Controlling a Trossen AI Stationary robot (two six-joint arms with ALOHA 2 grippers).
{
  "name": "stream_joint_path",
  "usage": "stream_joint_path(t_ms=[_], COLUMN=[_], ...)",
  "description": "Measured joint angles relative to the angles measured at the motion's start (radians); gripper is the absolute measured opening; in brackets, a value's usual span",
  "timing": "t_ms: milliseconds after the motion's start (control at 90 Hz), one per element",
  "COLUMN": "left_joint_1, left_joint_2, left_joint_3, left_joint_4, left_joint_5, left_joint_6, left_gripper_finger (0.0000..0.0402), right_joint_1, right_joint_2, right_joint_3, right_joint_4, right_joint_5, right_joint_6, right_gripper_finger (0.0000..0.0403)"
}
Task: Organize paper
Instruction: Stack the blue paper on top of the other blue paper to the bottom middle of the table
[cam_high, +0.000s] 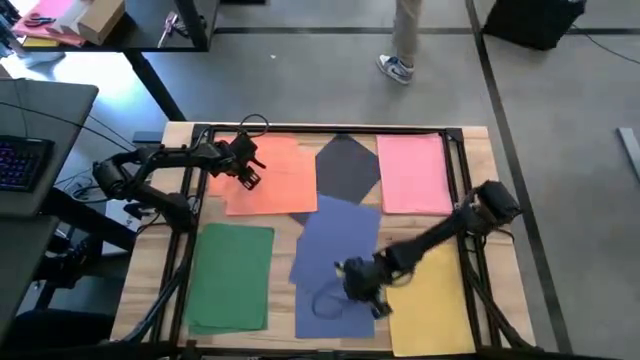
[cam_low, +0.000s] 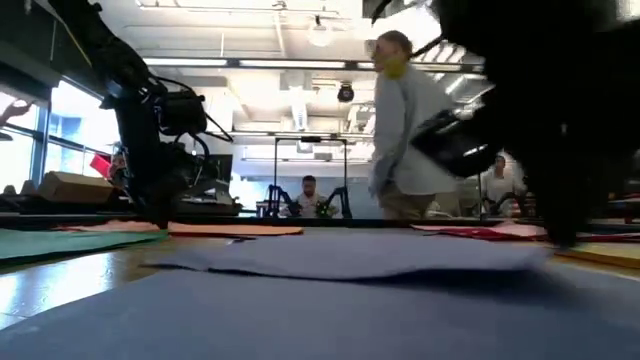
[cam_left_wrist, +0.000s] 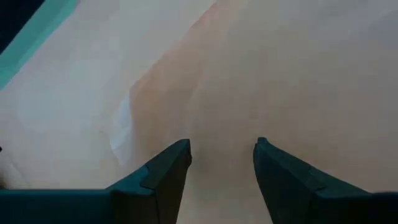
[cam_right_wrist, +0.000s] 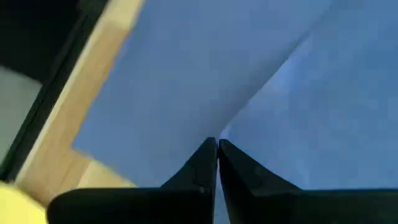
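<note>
Six colour groups of paper lie on the surface (cam_high: 150, 290), as you can count from the high view: at least two overlapping orange sheets (cam_high: 275, 180) at the far left, one dark grey sheet (cam_high: 347, 165) turned like a diamond at the far middle, one pink sheet (cam_high: 413, 172) at the far right, a green stack (cam_high: 232, 275) at the near left, a yellow sheet (cam_high: 440, 305) at the near right, and blue sheets (cam_high: 335, 255) overlapping in the middle (at least two, edges fanned; you cannot tell the exact number).

The left gripper (cam_high: 248, 172) hangs over the orange sheets near their left edge. Only its wrist view shows you the jaws: they stand apart, holding nothing, with orange paper filling the picture behind them.

The right gripper (cam_high: 362, 290) sits low over the near part of the blue sheets, beside the yellow sheet. Its wrist view shows the jaws pressed together at the tips (cam_right_wrist: 216, 149), right where one blue sheet's edge overlaps another; whether paper is pinched between them you cannot tell.

The low view adds what the others hide: the top blue sheet (cam_low: 350, 255) lifts slightly off the one beneath, and a person (cam_low: 405, 130) stands beyond the surface.
</note>
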Motion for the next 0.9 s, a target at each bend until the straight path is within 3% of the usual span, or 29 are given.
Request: stream_joint_path(t_ms=[167,278,400,567,744,900], left_joint_1=[0.0,0.0,0.0,0.0,0.0,0.0], left_joint_2=[0.001,0.001,0.001,0.001,0.001,0.001], left_joint_3=[0.0,-0.001,-0.001,-0.001,0.0,0.0], left_joint_4=[0.023,0.029,0.028,0.027,0.028,0.028], left_joint_5=[0.007,0.01,0.023,0.035,0.036,0.036], left_joint_6=[0.0,0.0,0.0,0.004,0.025,0.026], left_gripper_finger=[0.0168,0.0168,0.0168,0.0168,0.0168,0.0168], right_joint_1=[0.112,0.114,0.109,0.124,0.166,0.207], right_joint_2=[0.022,0.097,0.209,0.324,0.334,0.334], right_joint_3=[0.05,0.158,0.334,0.515,0.592,0.61], right_joint_4=[-0.032,-0.11,-0.167,-0.302,-0.456,-0.588], right_joint_5=[0.218,0.277,0.268,0.19,0.111,0.11], right_joint_6=[-0.157,-0.272,-0.385,-0.35,-0.255,-0.226], right_gripper_finger=[0.0,0.0,0.0,0.0,0.0,0.0])
